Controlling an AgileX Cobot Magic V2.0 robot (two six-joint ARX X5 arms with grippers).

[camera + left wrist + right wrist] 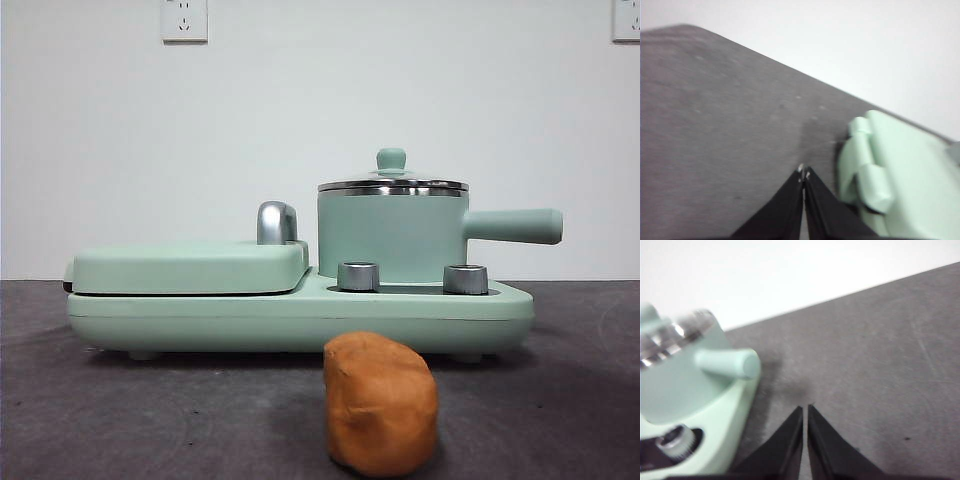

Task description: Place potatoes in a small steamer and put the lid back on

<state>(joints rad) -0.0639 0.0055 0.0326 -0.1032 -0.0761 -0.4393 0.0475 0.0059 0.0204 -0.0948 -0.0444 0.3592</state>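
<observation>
Grey table [120, 420] | potato [381, 403] before lidded steamer [392, 238] | both end effectors pressed together, blurry | no legible writing

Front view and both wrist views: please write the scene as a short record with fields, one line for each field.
potato: on the table in front of the cooker base, untouched
small steamer: on the base, handle out to the side
lid: closed on the steamer
left gripper: shut, empty, beside the griddle cover
right gripper: shut, empty, near the steamer handle
</observation>
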